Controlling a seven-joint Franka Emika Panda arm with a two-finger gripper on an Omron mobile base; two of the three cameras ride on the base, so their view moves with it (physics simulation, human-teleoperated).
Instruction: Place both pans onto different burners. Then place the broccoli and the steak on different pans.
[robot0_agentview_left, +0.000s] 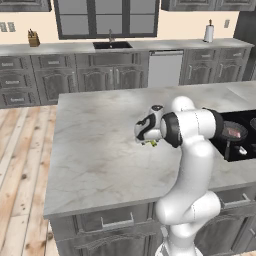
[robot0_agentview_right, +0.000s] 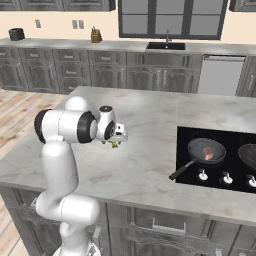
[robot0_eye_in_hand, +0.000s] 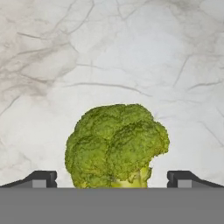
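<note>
On the marble counter (robot0_agentview_right: 150, 125), well left of the cooktop (robot0_agentview_right: 216, 159): broccoli (robot0_eye_in_hand: 114, 146) directly below gripper (robot0_eye_in_hand: 111, 179), centred between wide-apart fingertips (robot0_eye_in_hand: 41, 178), stem toward hand, nothing gripped yet.

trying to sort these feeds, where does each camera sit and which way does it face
Left base view: behind the arm's left, looking over the counter; arm lower right.
Right base view: behind its right, facing the cooktop, steak in a pan; arm lower left.
Hand view: looks down at the broccoli between the open gripper tips.
All share the broccoli and counter.
</note>
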